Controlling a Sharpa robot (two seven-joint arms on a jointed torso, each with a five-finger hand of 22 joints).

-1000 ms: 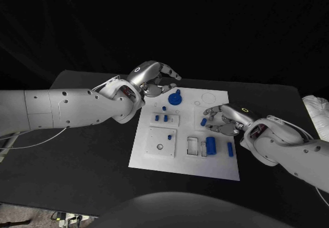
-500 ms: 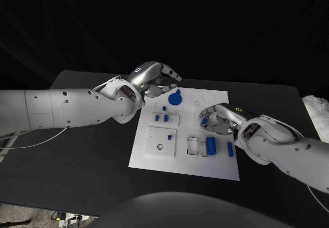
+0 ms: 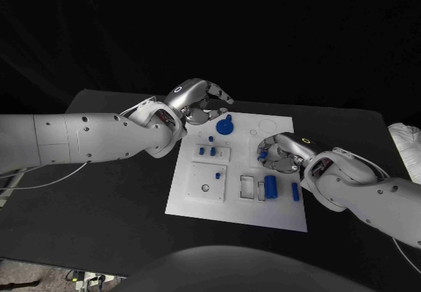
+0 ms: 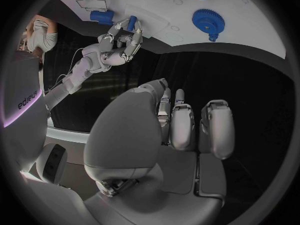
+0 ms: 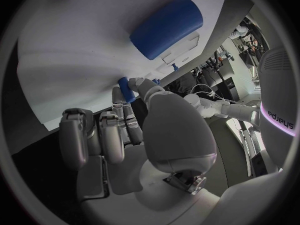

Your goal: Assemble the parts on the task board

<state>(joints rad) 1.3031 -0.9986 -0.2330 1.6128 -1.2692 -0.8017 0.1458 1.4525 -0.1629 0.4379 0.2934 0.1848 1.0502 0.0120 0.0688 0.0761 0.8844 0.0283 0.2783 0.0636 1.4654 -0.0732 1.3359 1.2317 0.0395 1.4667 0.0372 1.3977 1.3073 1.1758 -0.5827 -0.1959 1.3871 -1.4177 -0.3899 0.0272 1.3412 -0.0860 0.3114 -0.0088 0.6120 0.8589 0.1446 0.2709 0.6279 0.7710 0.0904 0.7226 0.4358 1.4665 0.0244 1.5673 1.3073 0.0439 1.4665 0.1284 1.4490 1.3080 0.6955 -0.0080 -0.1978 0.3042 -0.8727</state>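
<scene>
Right hand [image 3: 282, 153] over board [image 3: 198, 201] middle, pinching small blue peg [image 3: 261, 156]. Left hand [image 3: 194, 100] at far left edge, fingers curled, holding nothing. Gear [image 3: 226, 127] near it.

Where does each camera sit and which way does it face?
Head view: on the robot's head, looking down at the white board; both arms enter.
Left wrist view: behind the left hand, facing the board's edge and blue gear.
Right wrist view: behind the right hand, close over the board, blue cylinder ahead.
Shared: head and left wrist views both show the gear.
</scene>
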